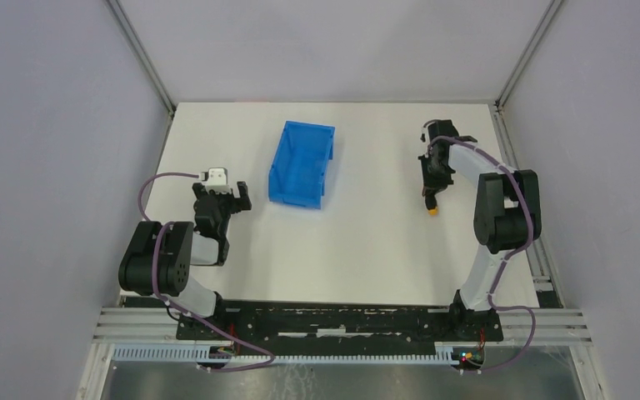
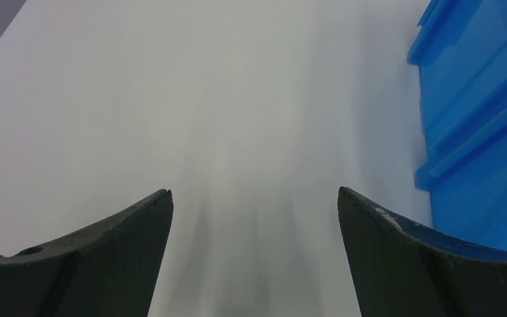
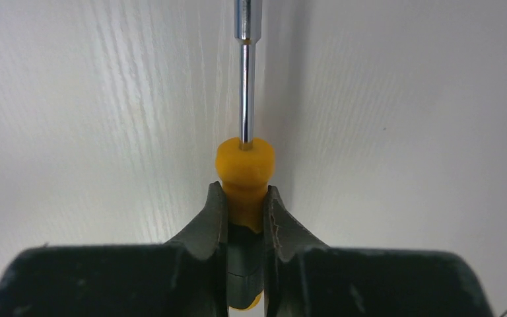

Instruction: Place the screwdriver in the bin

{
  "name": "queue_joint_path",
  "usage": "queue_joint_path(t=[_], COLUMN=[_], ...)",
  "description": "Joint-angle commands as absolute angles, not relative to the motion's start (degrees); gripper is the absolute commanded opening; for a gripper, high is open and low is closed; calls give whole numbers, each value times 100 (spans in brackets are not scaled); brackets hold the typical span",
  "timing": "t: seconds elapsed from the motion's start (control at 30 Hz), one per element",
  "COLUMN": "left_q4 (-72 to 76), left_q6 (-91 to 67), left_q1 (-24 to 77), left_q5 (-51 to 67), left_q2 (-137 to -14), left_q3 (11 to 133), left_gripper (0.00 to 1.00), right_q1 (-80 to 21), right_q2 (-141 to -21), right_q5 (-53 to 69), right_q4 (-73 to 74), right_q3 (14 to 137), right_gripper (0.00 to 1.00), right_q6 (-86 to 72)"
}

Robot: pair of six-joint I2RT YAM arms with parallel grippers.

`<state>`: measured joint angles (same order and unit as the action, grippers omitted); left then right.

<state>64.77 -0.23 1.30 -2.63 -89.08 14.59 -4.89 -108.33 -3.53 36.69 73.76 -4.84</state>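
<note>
Top view: the right end effector [image 1: 430, 190] is gripping the screwdriver [image 1: 432, 210] at middle right, with just an orange end poking out toward the bottom of the frame. It's sitting well apart from the blue bin [image 1: 302, 163] at upper centre on the white table [image 1: 367, 250], with grey walls all round.

Left wrist: the left end effector [image 2: 254, 195] is hanging wide apart over bare table, with the bin at the right edge.

Right wrist: the fingers are clamping the yellow handle. The shaft is pointing straight up the frame, so the long axis is running vertical.

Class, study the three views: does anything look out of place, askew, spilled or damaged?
Nothing is spilled or damaged. The only oddity: the bin sits slightly askew to the table edges. The screwdriver is clamped neatly in the right gripper; the left gripper is open beside the bin.
</note>
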Motion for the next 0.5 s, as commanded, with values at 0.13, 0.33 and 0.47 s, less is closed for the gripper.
queue_joint_path(t=[0.13,0.33,0.47], left_q4=[6627,6627,6627], left_q6=[-149,-149,-149], left_q1=[97,97,97], left_q5=[-221,-220,-220], left_q2=[-8793,-8790,-8793], left_q3=[1450,1450,1450], left_gripper=[100,100,100], right_q1=[-502,-994,-2125], right_q2=[-10835,-10519,-10519], right_q5=[-438,167,282], right_q4=[5464,4440,3099], right_q3=[10503,10504,10496], right_gripper=[0,0,0], right_q6=[-997,-1853,-2549])
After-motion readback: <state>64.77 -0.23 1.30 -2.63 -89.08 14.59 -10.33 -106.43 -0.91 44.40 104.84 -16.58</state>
